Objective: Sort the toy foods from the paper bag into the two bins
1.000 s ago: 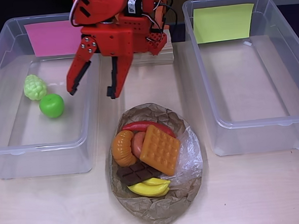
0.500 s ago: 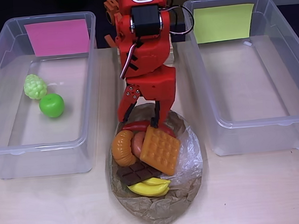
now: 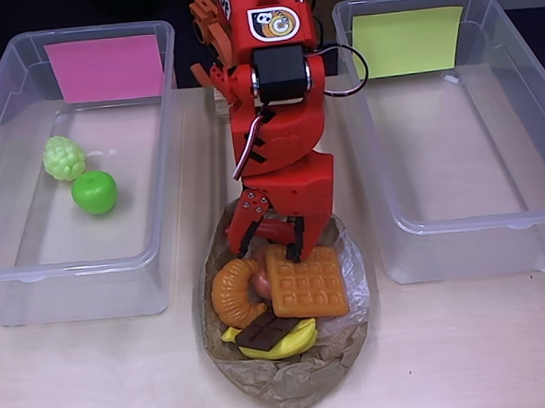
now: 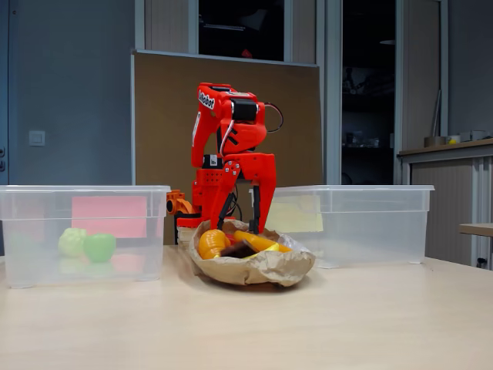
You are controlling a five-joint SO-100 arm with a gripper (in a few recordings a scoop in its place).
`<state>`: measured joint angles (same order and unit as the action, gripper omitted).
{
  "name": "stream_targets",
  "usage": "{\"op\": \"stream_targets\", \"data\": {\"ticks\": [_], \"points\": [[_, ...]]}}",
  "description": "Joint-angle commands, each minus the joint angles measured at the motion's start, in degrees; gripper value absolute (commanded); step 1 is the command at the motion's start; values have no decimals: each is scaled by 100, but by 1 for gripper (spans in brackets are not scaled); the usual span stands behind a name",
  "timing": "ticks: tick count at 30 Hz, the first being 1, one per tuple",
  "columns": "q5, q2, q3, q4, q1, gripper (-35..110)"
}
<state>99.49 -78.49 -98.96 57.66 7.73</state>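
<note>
Overhead view: the red gripper (image 3: 268,250) reaches down into the paper bag (image 3: 288,374) in the middle of the table, its fingers apart at the far edge of the orange waffle (image 3: 305,282), beside the croissant (image 3: 233,291), chocolate bar (image 3: 267,332) and banana (image 3: 290,343); the pink-labelled bin (image 3: 107,68) at the left edge holds the grapes (image 3: 63,158) and apple (image 3: 94,192), the yellow-green-labelled bin (image 3: 407,40) stands right, and neither label carries writing. Fixed view: the arm (image 4: 227,139) bears a white label with the dark lettering "Robot", and its gripper (image 4: 240,220) dips into the bag (image 4: 254,268) between the bins.

Overhead view looks straight down; fixed view faces the table's front at tabletop height; both share the paper bag (image 3: 283,370) (image 4: 254,268).
</note>
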Motion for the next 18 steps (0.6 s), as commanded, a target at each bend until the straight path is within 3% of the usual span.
{"op": "stream_targets", "data": {"ticks": [1, 18], "points": [[141, -114, 132, 141, 114, 28], [-220, -132, 571, 721, 44, 27]]}}
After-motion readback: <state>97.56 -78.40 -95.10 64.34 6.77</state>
